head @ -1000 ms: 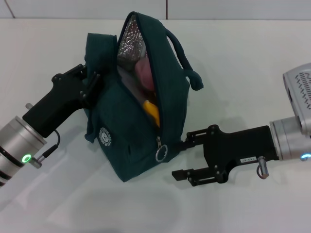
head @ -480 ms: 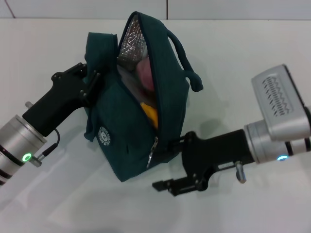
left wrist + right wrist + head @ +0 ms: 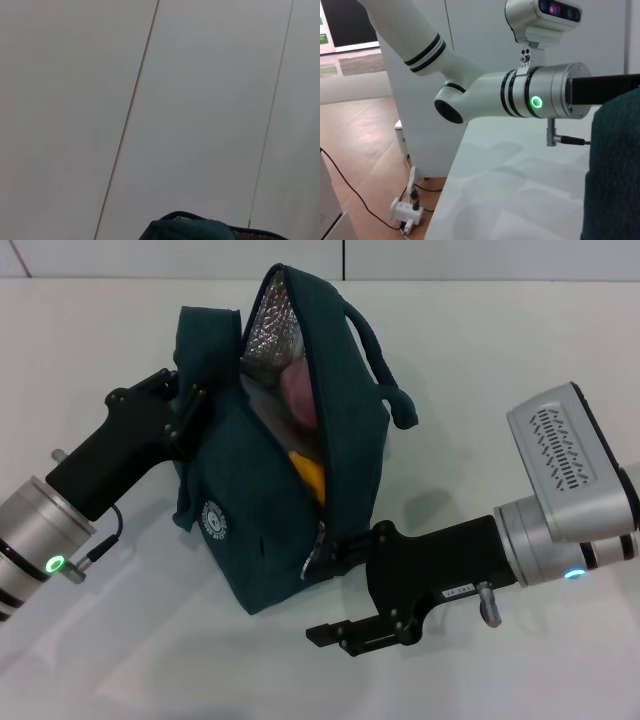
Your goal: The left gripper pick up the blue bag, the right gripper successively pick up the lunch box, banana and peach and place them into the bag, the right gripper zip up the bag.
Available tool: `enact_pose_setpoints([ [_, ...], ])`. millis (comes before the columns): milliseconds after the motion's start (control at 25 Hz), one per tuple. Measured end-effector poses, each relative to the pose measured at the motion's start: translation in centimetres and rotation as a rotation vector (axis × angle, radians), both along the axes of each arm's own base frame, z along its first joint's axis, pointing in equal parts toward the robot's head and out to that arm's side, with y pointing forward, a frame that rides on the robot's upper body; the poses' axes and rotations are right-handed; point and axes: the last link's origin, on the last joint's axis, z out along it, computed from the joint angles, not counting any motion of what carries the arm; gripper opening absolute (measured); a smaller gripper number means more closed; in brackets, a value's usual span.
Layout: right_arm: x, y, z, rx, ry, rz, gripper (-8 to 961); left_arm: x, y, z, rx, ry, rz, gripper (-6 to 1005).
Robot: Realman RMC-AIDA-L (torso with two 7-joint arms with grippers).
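Observation:
The blue bag (image 3: 270, 490) stands unzipped on the white table, its silver lining showing. Inside it are the pink peach (image 3: 300, 390) and, lower down, the yellow banana (image 3: 312, 472). A pale grey surface (image 3: 262, 405) beside the peach looks like the lunch box, mostly hidden. My left gripper (image 3: 185, 405) is shut on the bag's left side. My right gripper (image 3: 328, 592) is open at the low end of the zipper. Its upper finger (image 3: 345, 550) sits against the zipper pull (image 3: 314, 562), and its lower finger is out over the table. The bag's side (image 3: 615, 170) fills the right wrist view's edge.
The bag's carry handle (image 3: 385, 365) hangs over its right side. My left arm (image 3: 520, 97) crosses the right wrist view above the table's edge and the floor. The left wrist view shows wall panels and the bag's top (image 3: 200, 230).
My right gripper has moved left to the bag's zipper end and has rolled. The zipper pull has been pushed left. The left arm and bag are unchanged.

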Motion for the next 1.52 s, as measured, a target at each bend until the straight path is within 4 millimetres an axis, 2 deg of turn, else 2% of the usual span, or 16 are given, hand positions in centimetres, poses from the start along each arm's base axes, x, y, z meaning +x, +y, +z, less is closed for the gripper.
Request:
enact_pose_setpoints([
  [280,0.5,0.0,0.4,0.034,0.036,-0.016,603,0.0,-0.1,-0.1,-0.002,-0.001,0.001,220],
  [760,-0.4,-1.3,-1.0,-0.015,0.017,0.065,597,0.2,-0.1,-0.2,-0.007,-0.007,-0.008,224],
  [1240,-0.5,-1.8,-0.7,0.080,0.129,0.138,590,0.1,-0.1,-0.3,-0.004,-0.007,0.001,228],
  [1520,0.4,-1.8,-0.5,0.204,0.211,0.200,587,0.3,0.1,-0.2,0.001,-0.006,-0.003,230],
])
